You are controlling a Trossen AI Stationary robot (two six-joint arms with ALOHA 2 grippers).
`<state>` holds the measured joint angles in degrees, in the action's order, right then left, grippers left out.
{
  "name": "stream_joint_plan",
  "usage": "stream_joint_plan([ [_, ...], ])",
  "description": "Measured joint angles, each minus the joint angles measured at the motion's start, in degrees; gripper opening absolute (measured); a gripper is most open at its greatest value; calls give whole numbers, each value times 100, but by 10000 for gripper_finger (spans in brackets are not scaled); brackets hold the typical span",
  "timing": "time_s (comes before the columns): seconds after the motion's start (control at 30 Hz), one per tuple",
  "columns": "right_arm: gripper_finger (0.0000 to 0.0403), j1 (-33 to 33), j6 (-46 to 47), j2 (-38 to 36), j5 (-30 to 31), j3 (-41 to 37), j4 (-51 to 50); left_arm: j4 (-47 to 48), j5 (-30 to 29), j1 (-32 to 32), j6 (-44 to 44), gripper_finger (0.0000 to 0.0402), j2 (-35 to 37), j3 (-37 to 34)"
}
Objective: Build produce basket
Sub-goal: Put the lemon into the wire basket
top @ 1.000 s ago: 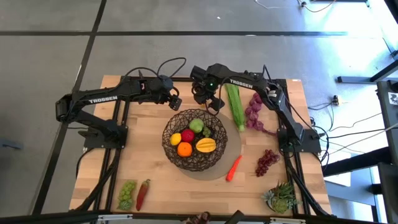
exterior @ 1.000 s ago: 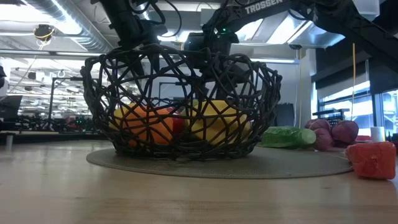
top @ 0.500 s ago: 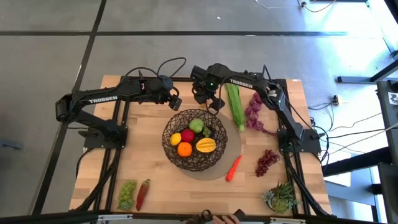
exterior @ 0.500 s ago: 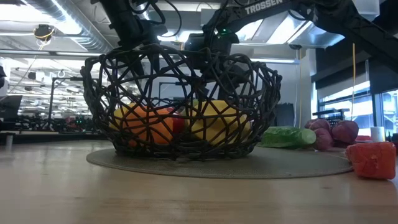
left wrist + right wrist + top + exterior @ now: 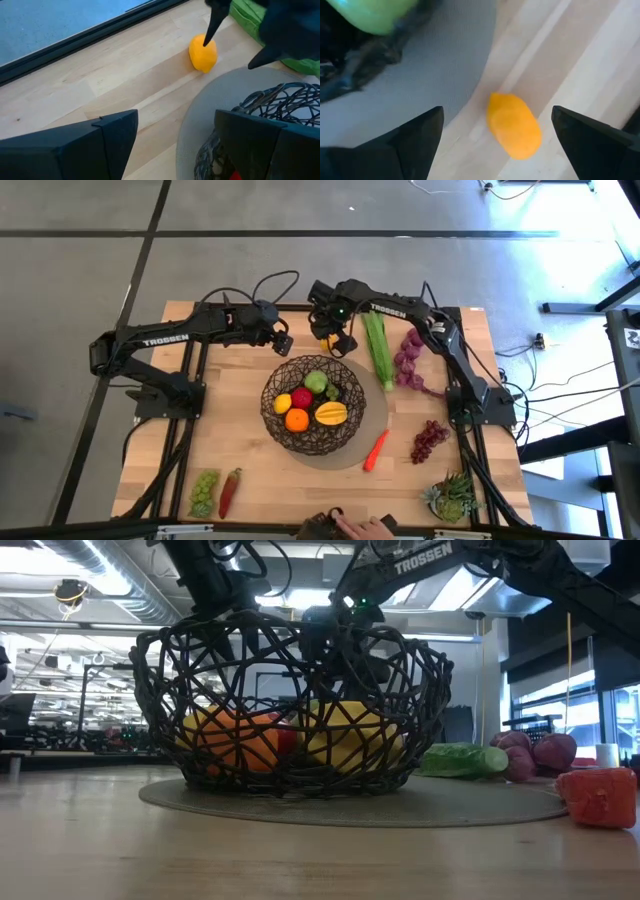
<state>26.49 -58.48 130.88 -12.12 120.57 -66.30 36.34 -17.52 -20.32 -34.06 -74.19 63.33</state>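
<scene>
The basket (image 5: 314,404), dark wire mesh, holds bright fruit; the right gripper (image 5: 490,150) hangs spread over a lemon (image 5: 514,125).

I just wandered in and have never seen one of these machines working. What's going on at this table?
Two robot arms are filling a wire basket with toy produce. Several fruits already lie inside. The right gripper hangs open over a small orange fruit on the table just behind the basket's grey mat, not yet gripping it. The left gripper waits open nearby. The green stalk, grapes, carrot and chilli are still on the table.
</scene>
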Motion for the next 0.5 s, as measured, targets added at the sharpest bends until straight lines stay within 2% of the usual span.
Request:
stream_joint_plan([
  [0.2,347,194,383,8,165,-340,480,0,-2,-2,0,253,0,0],
  [0.5,325,418,-462,8,188,-980,1071,2,-4,-2,0,253,0,0],
])
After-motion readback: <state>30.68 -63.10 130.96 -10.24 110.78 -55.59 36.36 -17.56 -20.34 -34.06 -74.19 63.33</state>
